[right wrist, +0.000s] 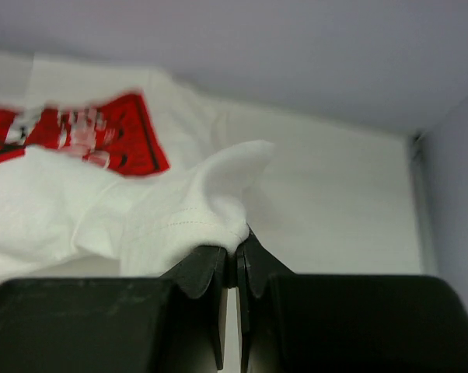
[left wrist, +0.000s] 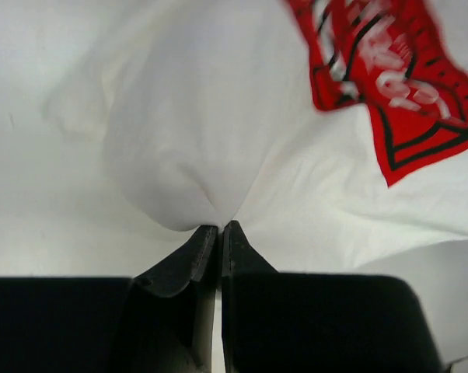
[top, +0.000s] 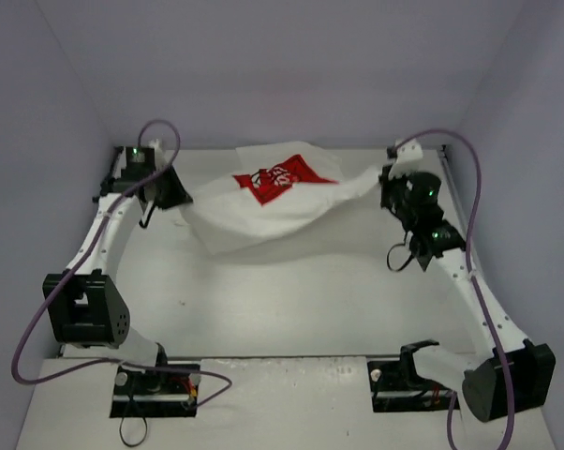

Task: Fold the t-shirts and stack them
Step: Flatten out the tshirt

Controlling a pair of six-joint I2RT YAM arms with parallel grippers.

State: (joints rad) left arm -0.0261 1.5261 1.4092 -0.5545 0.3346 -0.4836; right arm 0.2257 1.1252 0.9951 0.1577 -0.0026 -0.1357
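Note:
A white t-shirt (top: pixel 263 211) with a red square print (top: pixel 280 178) hangs stretched between my two grippers above the back half of the table. My left gripper (top: pixel 181 199) is shut on its left edge; in the left wrist view the cloth (left wrist: pixel 218 140) bunches out from the pinched fingertips (left wrist: pixel 219 227). My right gripper (top: pixel 385 183) is shut on the right edge; in the right wrist view a hemmed fold (right wrist: pixel 211 210) sticks up from the closed tips (right wrist: pixel 238 247). The shirt's lower middle sags toward the table.
The white table (top: pixel 291 300) lies inside pale purple walls (top: pixel 291 66) at the back and both sides. Purple cables (top: pixel 29 337) loop off both arms. The arm bases (top: pixel 155 389) sit on the near ledge.

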